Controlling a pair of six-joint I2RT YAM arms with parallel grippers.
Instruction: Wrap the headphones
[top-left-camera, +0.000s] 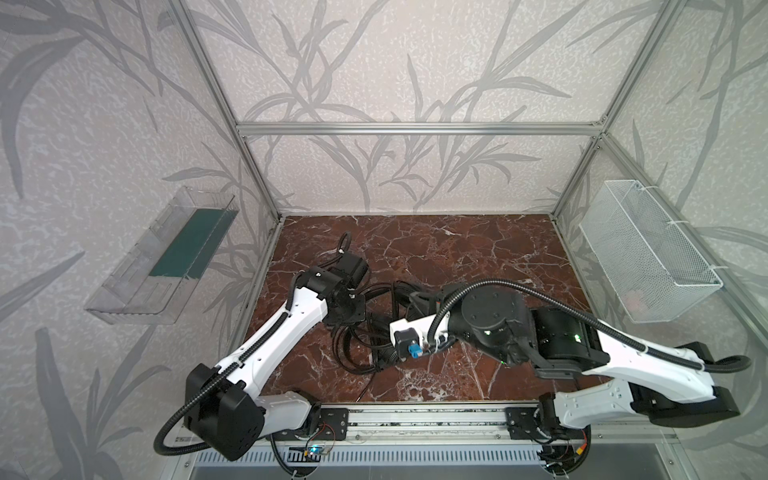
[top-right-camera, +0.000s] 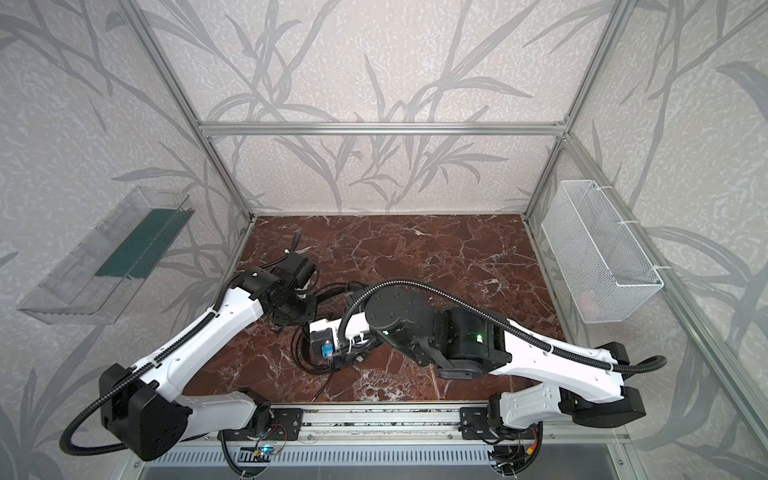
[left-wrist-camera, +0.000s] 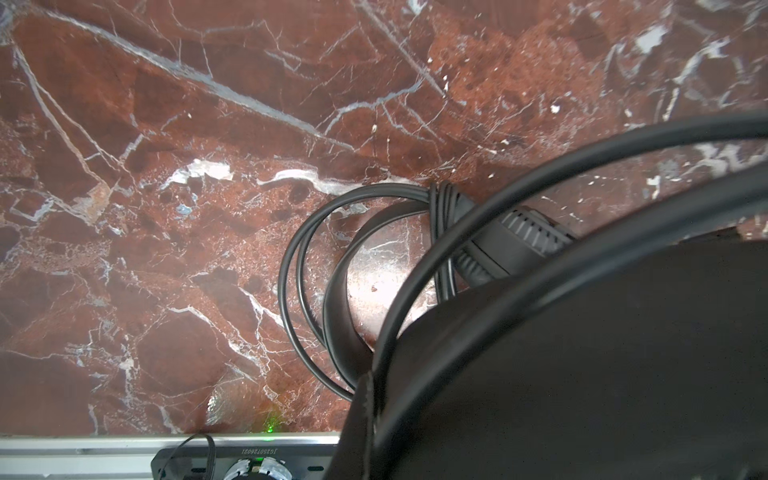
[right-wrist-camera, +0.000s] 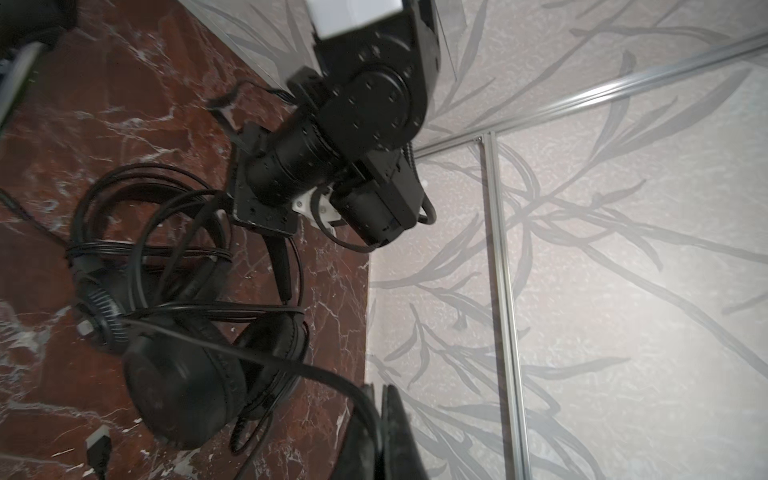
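Headphones (right-wrist-camera: 178, 386) lie on the marble table (right-wrist-camera: 62, 145), lower left in the right wrist view. They look light, with soft earcups, a springy wire headband and a limp, snag-prone cable (right-wrist-camera: 324, 374). The right gripper (right-wrist-camera: 380, 395) pinches that cable. The left gripper (right-wrist-camera: 284, 291), also pressed together, sits among the headband wires, its hold unclear. The headband looks like the firmest place to grip.

the headphones (right-wrist-camera: 178, 382) lie on the table (top-left-camera: 498, 257), left of its middle and nearer the front than the back, with their cable (right-wrist-camera: 291, 365) looped over and around them. the left gripper (right-wrist-camera: 284, 286) stands at their back left, the right gripper (right-wrist-camera: 378, 392) just to their right, the cable running into it. a tray (top-left-camera: 162, 262) hangs on the left wall (top-left-camera: 83, 145), a basket (top-left-camera: 648, 249) on the right wall (top-left-camera: 727, 166), and a rail (top-left-camera: 415, 419) runs along the table's front edge
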